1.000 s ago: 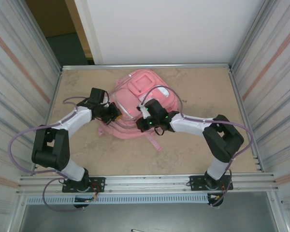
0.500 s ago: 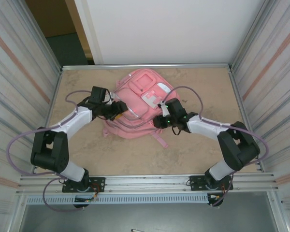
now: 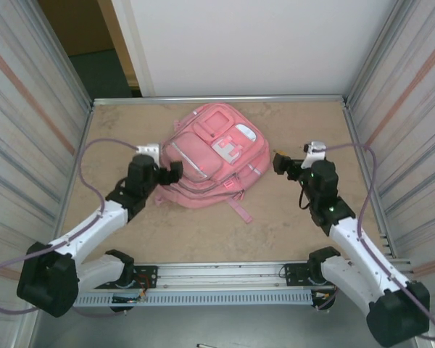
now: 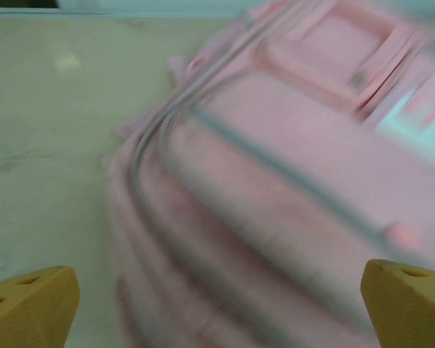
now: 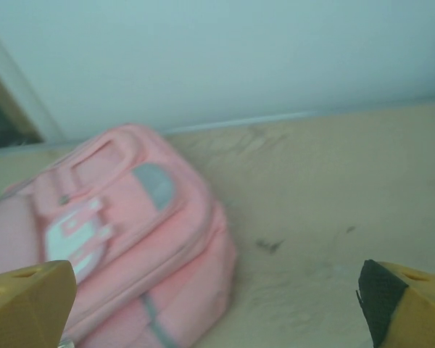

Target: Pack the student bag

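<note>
We find both hands spread wide, each holding nothing. The left hand (image 3: pixel 168 174) sits just beside the student bag (image 3: pixel 214 156), at the bag's 8 o'clock edge; we cannot confirm contact. The right hand (image 3: pixel 283 163) stands apart at the bag's 3 o'clock side. The bag lies flat, front pockets up, on the surface (image 3: pixel 297 217), toward 12 o'clock.

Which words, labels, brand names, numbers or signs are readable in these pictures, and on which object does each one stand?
No readable text in these pictures.
White patch on the front of the student bag: it carries pink marks, but they are too small from above and too blurred in the right wrist view to read as letters or a logo.
</note>
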You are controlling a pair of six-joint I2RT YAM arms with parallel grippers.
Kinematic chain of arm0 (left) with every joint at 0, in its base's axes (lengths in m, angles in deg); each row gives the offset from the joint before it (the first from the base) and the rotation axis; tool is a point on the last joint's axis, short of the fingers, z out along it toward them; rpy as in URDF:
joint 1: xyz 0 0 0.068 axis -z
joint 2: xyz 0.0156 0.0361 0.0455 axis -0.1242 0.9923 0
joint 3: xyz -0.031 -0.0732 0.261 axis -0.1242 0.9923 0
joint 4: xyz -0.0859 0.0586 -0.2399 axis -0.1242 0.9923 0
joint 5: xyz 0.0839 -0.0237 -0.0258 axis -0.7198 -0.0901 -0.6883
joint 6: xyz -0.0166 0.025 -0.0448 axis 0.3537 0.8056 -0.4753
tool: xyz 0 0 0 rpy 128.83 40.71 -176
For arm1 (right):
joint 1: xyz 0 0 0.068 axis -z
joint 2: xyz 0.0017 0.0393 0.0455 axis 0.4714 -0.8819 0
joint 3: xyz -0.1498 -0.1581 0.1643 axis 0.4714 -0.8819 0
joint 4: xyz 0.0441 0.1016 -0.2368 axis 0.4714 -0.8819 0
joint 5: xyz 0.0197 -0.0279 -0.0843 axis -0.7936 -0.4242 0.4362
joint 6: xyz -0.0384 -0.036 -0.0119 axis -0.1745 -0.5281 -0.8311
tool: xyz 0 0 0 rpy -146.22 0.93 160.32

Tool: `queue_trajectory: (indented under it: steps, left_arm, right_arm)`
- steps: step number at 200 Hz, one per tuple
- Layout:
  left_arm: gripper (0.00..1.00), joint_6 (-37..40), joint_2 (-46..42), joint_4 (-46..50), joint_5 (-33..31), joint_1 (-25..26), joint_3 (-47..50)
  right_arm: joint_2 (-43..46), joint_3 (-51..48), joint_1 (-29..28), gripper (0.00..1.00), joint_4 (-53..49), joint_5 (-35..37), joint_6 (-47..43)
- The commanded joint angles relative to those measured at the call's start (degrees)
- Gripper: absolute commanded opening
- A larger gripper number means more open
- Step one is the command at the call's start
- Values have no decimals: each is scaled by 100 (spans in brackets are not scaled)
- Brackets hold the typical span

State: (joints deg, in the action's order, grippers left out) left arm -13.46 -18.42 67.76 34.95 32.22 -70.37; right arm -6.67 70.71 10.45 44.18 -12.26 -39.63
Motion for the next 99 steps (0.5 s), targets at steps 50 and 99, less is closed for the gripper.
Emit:
queue_trajectory:
  steps: [50, 99]
  left_arm:
    - [99, 1821, -675, -1921, -907, -870, 1669]
    - [99, 1931, -737, -1540, -430, -1021, 1561]
  right_arm:
    - [-935, -1020, 820, 99, 1464, 603, -631]
    - [-2746, -1058, 1069, 99, 3314, -298, -862]
